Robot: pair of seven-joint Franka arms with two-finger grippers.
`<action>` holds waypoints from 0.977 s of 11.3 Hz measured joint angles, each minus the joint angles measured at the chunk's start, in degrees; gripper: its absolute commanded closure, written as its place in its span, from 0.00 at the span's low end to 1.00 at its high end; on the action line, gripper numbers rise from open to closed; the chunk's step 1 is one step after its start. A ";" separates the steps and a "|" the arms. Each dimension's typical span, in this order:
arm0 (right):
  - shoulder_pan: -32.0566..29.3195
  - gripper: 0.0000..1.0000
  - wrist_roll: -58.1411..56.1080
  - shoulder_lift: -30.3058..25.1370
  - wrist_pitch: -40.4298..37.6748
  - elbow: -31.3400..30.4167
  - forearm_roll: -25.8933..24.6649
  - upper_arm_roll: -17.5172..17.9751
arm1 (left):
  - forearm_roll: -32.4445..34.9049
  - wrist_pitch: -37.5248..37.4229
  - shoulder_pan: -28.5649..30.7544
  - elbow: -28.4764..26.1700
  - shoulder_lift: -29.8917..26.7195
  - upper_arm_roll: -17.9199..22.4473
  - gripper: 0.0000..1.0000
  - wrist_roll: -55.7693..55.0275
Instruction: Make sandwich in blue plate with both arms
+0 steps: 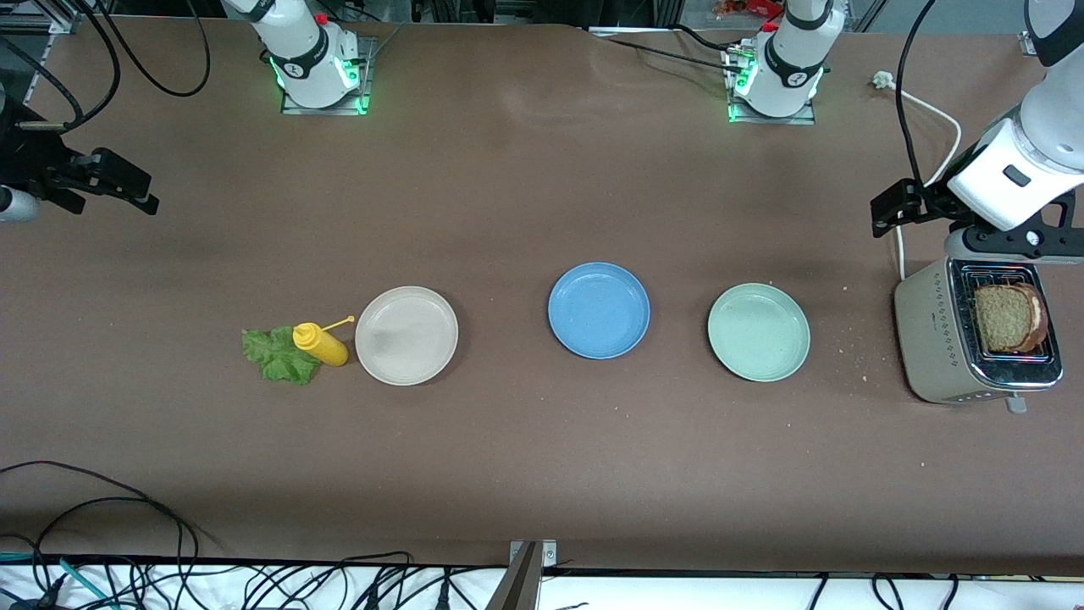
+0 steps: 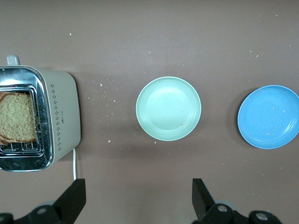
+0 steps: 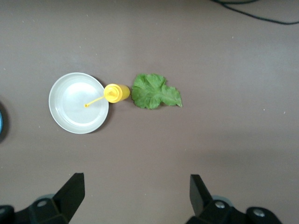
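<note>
The blue plate (image 1: pixel 599 310) (image 2: pixel 268 116) lies bare mid-table, between a pale green plate (image 1: pixel 759 332) (image 2: pixel 168 108) and a cream-white plate (image 1: pixel 406 335) (image 3: pixel 78 102). Two brown bread slices (image 1: pixel 1008 318) (image 2: pixel 17 116) stand in a toaster (image 1: pixel 936 339) at the left arm's end. A green lettuce leaf (image 1: pixel 275 354) (image 3: pixel 155 92) lies flat beside the cream plate at the right arm's end. My left gripper (image 1: pixel 893 210) (image 2: pixel 139 198) hangs open high beside the toaster, holding nothing. Open and equally bare, my right gripper (image 1: pixel 135 188) (image 3: pixel 135 196) is up over the right arm's end.
A yellow squeeze bottle (image 1: pixel 320 343) (image 3: pixel 116 92) lies between the lettuce and the cream plate, its nozzle over the plate's rim. The toaster's white cord (image 1: pixel 940 127) runs toward the left arm's base. Crumbs dot the brown table around the toaster.
</note>
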 measured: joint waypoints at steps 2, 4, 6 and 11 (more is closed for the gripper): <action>0.02 0.00 -0.01 -0.30 0.02 1.22 0.21 0.05 | 0.00 0.00 0.00 0.00 0.00 0.03 0.00 0.00; 0.30 0.00 0.25 0.06 -0.24 0.94 0.19 0.34 | 0.00 0.00 0.02 0.00 0.01 0.09 0.00 0.00; 0.34 0.00 0.27 1.23 -0.13 0.87 0.15 0.28 | 0.00 0.00 0.35 0.00 0.04 0.10 0.00 0.00; 0.42 0.00 0.27 1.47 -0.12 0.91 -0.68 0.32 | 0.00 0.00 0.67 0.00 0.06 0.09 0.00 0.00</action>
